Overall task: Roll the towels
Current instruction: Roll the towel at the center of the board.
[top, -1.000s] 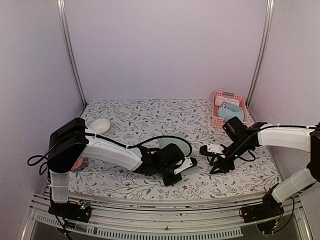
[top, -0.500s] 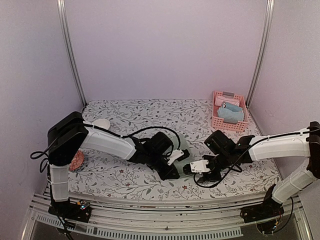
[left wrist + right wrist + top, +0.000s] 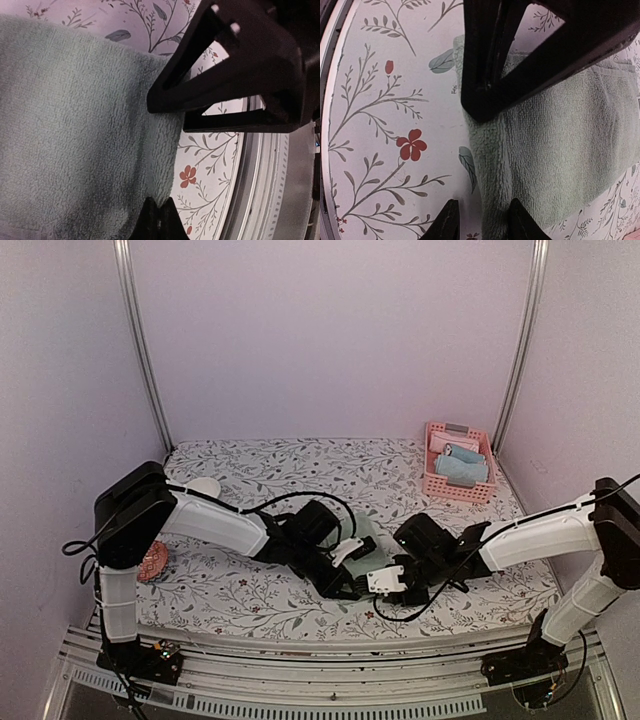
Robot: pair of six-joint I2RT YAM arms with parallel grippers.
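Left pincer (image 3: 153, 155) clenched over sage-green towel (image 3: 75, 125) — right pincer (image 3: 482, 165) parted astride its edge

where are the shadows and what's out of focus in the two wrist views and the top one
Left wrist: sage-green towel pile sharp, black fingers soft-edged, dark shadow on the towel under them; right wrist: towel loops crisp, fingers a featureless silhouette; top external: even soft light, no glare, metal posts slanted, probably wide-angle perspective.
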